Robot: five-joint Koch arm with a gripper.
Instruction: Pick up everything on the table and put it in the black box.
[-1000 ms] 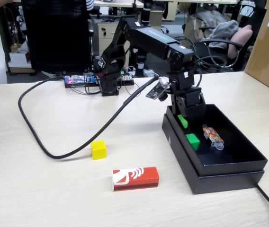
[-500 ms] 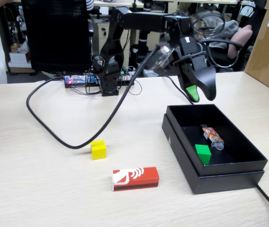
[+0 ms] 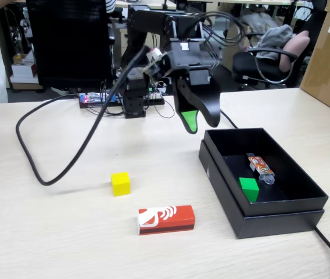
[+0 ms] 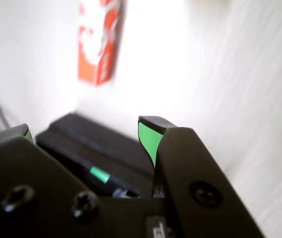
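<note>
Having left the green cube [image 3: 248, 189] in the black box [image 3: 287, 210], the empty claw [image 3: 195, 124], jaws apart, has swung toward nine o'clock above the desk [image 3: 49, 232], where yellow cube [image 3: 120, 183] and red packet [image 3: 166, 219] wait.

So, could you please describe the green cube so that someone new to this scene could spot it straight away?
Start at the black box on the right of the pale table in the fixed view. On its dark floor, near the front, sits the green cube. Its only neighbour inside is a flat orange patterned item; the cube is plain, solid green and blocky.
</note>
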